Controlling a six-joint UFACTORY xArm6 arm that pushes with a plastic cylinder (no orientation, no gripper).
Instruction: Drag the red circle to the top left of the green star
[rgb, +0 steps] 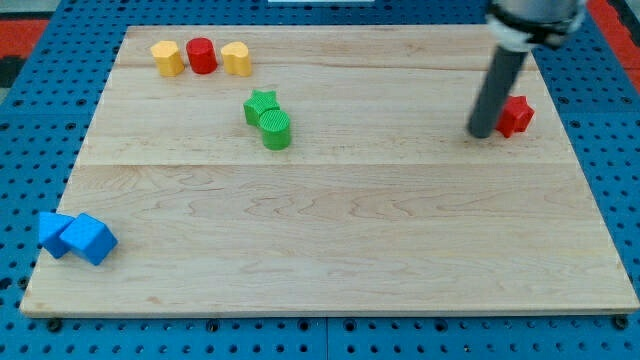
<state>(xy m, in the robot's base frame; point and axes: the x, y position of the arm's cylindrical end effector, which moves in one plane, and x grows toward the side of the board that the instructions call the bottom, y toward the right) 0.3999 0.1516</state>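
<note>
The red circle (201, 55) stands near the board's top left, between two yellow blocks (168, 58) (236, 59). Below and to its right sits the green star (260, 104), touching a green circle (276, 129) at its lower right. My tip (481, 133) rests on the board far to the view's right, just left of a red star-like block (516, 116). The dark rod rises from there toward the view's top right. A wide stretch of board separates my tip from the red circle and the green star.
Two blue blocks (55, 233) (90, 239) lie together at the board's bottom left corner. The wooden board (330, 240) lies on a blue pegboard surface with orange at the top corners.
</note>
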